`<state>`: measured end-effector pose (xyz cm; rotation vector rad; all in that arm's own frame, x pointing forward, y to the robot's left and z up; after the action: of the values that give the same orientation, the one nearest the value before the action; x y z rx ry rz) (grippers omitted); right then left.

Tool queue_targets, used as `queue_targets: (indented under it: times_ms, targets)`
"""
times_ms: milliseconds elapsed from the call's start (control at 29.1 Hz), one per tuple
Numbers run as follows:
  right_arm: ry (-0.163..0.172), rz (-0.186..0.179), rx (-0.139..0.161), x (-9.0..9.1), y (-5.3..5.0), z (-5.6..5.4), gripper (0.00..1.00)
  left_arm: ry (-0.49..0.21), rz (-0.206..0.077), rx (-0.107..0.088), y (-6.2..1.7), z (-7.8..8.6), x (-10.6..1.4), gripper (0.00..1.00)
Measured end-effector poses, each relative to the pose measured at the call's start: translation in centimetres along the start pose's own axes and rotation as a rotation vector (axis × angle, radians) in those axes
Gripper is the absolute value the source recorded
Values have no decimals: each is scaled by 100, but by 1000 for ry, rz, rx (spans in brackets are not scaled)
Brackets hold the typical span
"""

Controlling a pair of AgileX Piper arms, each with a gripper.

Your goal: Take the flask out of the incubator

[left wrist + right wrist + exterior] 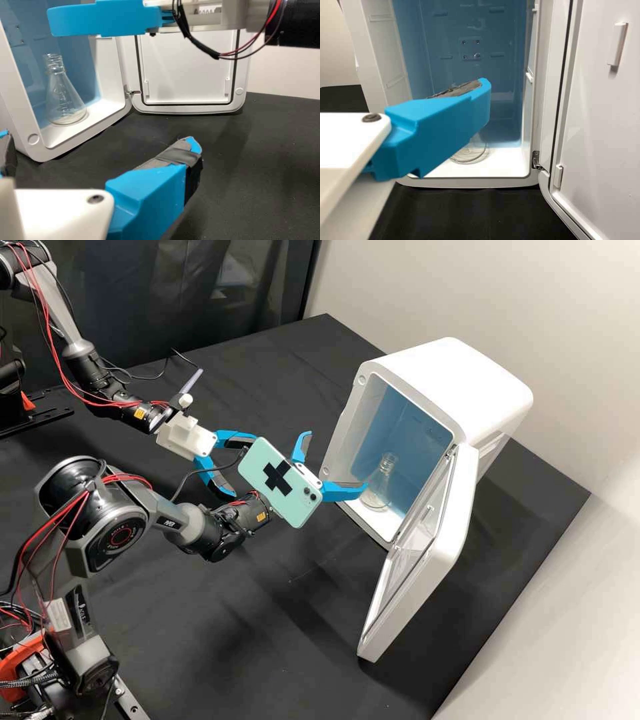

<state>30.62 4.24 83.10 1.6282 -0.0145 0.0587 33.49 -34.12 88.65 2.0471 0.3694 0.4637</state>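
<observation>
Black bench (pixel 267 620) runs under everything. Nearest, the right arm comes in from the left with a mint-green slab (pixel 280 481) marked by a black cross mounted at its wrist. The right gripper (pixel 337 460) sits at the mouth of the incubator (pixel 460 383), fingers spread wide and holding nothing. One finger curls up and the lower one (pixel 347 491) lies level toward the chamber floor. In the right wrist view that finger (pixel 435 130) lies across the lower part of the opening. Hard to say whether its tip has crossed the threshold. The white door (pixel 417 553) hangs open on the right side of the box, swung toward the near edge of the bench, inner face turned left. Farther back and left of the right gripper, the left gripper (pixel 237 465) hovers above the bench, well short of the incubator. Its fingers are also wide apart and empty, and the tape-wrapped pad on one finger (pixel 175 165) shows. The incubator stands at the right of the bench, its white shell flat on the bench, blue lining inside. The flask (pixel 383 479) is a clear conical one and stands upright on the chamber floor, toward the back. In the left wrist view the flask (pixel 62 95) stands free, with nothing touching it.
</observation>
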Motion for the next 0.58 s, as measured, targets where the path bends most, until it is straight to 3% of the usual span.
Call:
queue_targets:
  times_ms: [138,585]
  targets:
    - [0,0,0,0,0,0,100,3,-10,1,-35,-7,13,100]
    - [0,0,2,0,0,0,100,7,-9,3,-27,-36,16,100]
